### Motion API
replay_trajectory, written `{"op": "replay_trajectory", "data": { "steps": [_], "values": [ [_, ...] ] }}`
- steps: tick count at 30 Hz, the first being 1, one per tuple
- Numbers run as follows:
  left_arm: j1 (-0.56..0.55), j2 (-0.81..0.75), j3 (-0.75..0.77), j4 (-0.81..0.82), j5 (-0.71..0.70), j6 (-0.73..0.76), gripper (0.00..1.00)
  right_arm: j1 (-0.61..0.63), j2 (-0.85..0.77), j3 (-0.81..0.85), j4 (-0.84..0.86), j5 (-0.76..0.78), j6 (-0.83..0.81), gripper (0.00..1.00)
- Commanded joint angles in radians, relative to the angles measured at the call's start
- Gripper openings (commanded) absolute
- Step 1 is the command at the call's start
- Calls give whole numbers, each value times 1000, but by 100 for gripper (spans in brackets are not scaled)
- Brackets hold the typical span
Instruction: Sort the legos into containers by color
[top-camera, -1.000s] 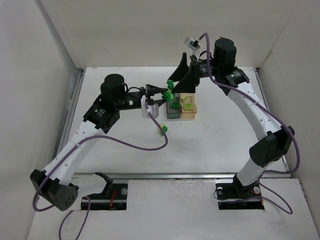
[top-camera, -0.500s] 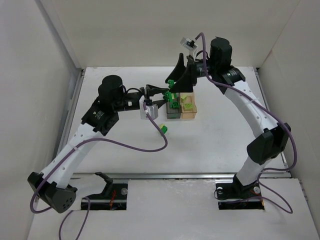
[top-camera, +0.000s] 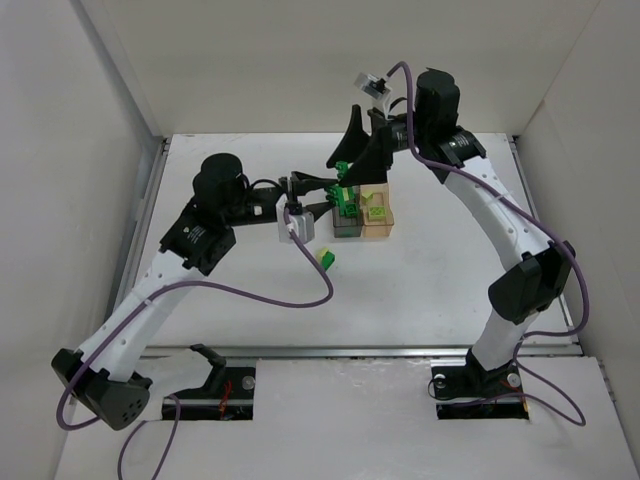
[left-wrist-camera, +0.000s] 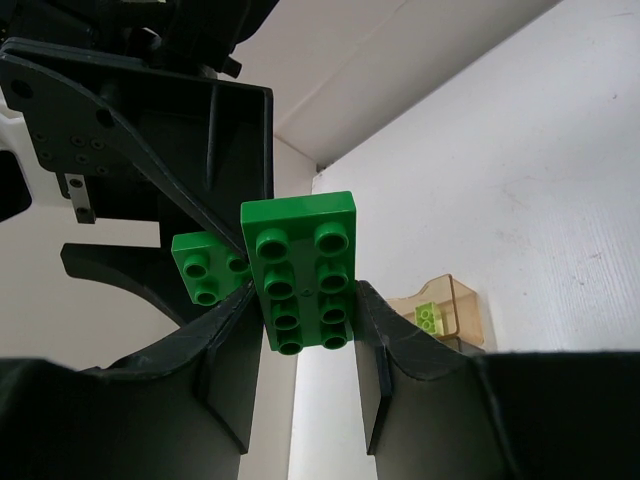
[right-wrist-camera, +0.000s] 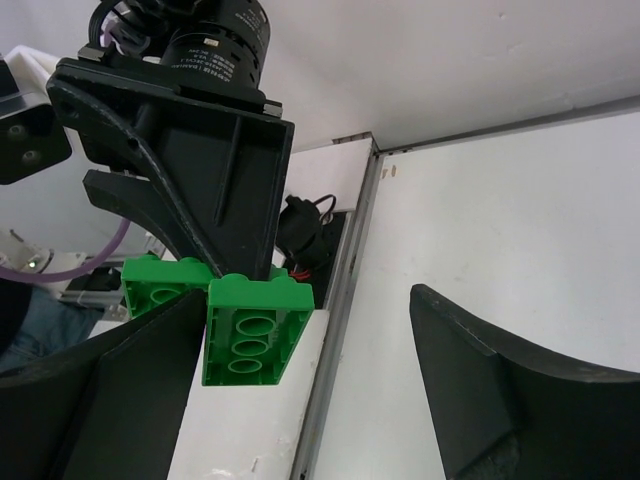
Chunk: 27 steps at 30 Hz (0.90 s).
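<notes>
While the left gripper (left-wrist-camera: 305, 322) clamps a green brick (left-wrist-camera: 303, 262) and the right gripper (right-wrist-camera: 310, 345) gapes, one pale brick (top-camera: 325, 258) lies unsorted near the containers (top-camera: 350, 231).

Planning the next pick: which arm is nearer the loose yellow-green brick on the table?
Left. The left gripper sits just behind the brick, wrist nearly beside it; the right gripper is farther back, by the boxes.

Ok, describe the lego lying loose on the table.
Find the two adjoining boxes on the white table. Nearer the front edge, slightly left, lies a pale yellow-green brick. Only it and a green brick against it sit outside the boxes, held by nothing.
</notes>
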Motion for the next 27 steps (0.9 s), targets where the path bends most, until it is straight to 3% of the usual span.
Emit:
{"op": "replay_trajectory", "data": {
  "steps": [1,10,13,16,18,20,22,24,27],
  "values": [
    [-9,-45,-8,58,41,-12,0,10,1,57,43,-19,-23,86],
    [-9,-64,-8,30,32,-12,0,1,21,67,43,-19,-14,74],
    [-9,-64,-18,30,32,-12,0,1,41,92,43,4,12,99],
    [-9,-74,-27,39,23,-12,0,1,41,103,43,4,12,99],
    [-9,-74,-27,39,23,-12,0,1,41,103,43,4,12,94],
    [-9,-74,-27,39,23,-12,0,1,41,103,43,4,12,75],
    [-9,-74,-27,39,23,-12,0,1,41,103,43,4,12,72],
    [-9,-74,-27,39,23,-12,0,-8,41,103,43,4,23,87],
    [-9,-74,-27,39,23,-21,0,-8,41,112,43,13,23,92]
  ]
}}
